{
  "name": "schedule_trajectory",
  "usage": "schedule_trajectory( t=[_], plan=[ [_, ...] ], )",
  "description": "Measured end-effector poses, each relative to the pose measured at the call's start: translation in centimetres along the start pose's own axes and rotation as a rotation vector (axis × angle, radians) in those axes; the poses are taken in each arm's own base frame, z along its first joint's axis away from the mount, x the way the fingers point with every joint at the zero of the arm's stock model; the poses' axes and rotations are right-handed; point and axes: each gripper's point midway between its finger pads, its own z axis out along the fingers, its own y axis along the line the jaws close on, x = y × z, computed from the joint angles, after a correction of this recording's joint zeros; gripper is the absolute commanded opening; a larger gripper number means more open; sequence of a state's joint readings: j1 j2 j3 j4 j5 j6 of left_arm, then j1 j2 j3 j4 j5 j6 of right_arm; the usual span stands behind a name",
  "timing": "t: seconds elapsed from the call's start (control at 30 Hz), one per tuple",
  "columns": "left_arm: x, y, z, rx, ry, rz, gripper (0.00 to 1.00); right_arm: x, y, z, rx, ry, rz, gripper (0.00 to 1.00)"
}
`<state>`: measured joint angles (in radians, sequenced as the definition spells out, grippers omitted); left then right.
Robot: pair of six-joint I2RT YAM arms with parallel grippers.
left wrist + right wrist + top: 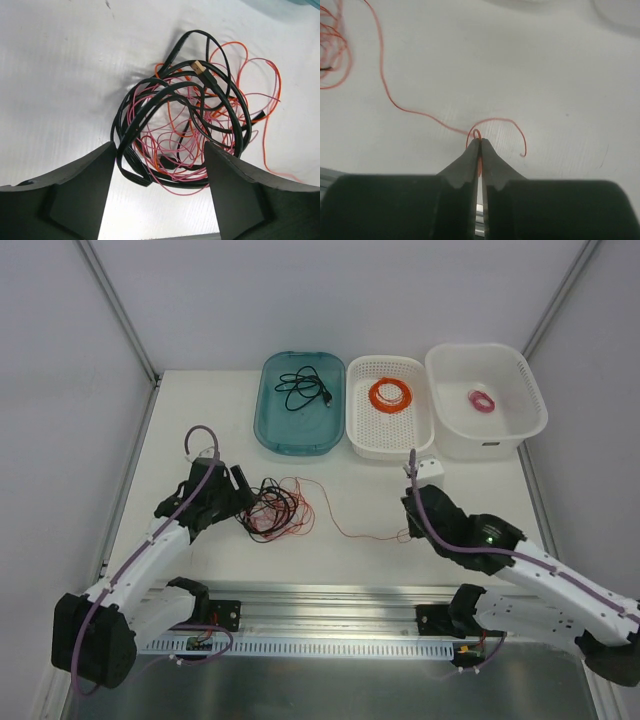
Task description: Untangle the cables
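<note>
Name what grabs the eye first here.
The messy clump of cables, black, pink and orange-red strands, lies left of centre with the left gripper open at its left edge. One orange-red wire trails right to the right gripper, pinched shut near its end. Along the far edge, a teal tray, white basket and white tub hold a black cord, orange coil and pink coil.

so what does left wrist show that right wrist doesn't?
Left wrist only: the whole clump, with black cord and pink wire looped together, lying between the fingers of the open left hand. Right wrist only: the right hand shut on the orange wire near its curled free end. Both: that orange wire, a few of the clump's orange loops, and the white table.
</note>
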<state>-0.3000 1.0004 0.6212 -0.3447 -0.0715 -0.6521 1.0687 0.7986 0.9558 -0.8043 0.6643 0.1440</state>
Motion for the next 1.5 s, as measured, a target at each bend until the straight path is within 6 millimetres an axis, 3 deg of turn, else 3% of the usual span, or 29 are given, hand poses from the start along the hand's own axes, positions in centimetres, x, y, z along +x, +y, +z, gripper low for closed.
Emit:
schedule_trajectory(
  t=[0.07,0.1,0.17,0.2,0.3,0.37,0.43,0.57,0.73,0.93,1.2,1.43,1.5],
  plan=[
    [0.4,-0.3,-0.6,0.036,0.008,0.012,0.77,3.2,-0.1,3.1,0.035,0.101,0.032,0.18],
    [0.6,-0.5,-0.8,0.051,0.013,0.014,0.78,4.9,-0.3,4.4,0.051,0.154,0.046,0.28],
    [1.2,-0.5,-1.1,0.068,0.028,0.016,0.8,7.7,-0.6,6.2,0.065,0.26,0.07,0.38],
    [1.4,-0.4,-1.1,0.07,0.036,0.017,0.8,8.5,-0.6,6.7,0.065,0.292,0.072,0.49],
    [2.5,0.0,-1.0,0.068,0.074,0.017,0.81,9.5,1.3,7.8,-0.004,0.361,0.067,0.68],
    [3.1,0.1,-0.9,0.069,0.096,0.017,0.81,9.1,2.8,8.2,-0.071,0.375,0.063,0.72],
    [3.4,0.2,-0.8,0.065,0.106,0.017,0.81,8.0,4.0,8.3,-0.126,0.36,0.063,0.72],
    [3.6,0.4,-0.6,0.055,0.117,0.016,0.8,3.8,6.9,9.3,-0.239,0.29,0.072,0.72],
    [3.9,0.6,-0.2,0.038,0.136,0.013,0.79,0.7,10.8,12.7,-0.335,0.261,0.04,0.7],
    [4.9,1.4,0.9,-0.006,0.191,0.014,0.78,2.9,14.2,18.0,-0.391,0.327,-0.01,0.65],
    [5.6,1.8,1.8,-0.034,0.227,0.012,0.76,5.9,16.0,22.9,-0.416,0.365,-0.012,0.59],
    [6.2,2.2,2.6,-0.064,0.26,0.011,0.75,4.7,17.4,25.8,-0.425,0.314,-0.004,0.55],
    [6.4,2.4,2.8,-0.074,0.27,0.011,0.75,4.3,17.6,26.4,-0.427,0.3,-0.003,0.41]
  ],
)
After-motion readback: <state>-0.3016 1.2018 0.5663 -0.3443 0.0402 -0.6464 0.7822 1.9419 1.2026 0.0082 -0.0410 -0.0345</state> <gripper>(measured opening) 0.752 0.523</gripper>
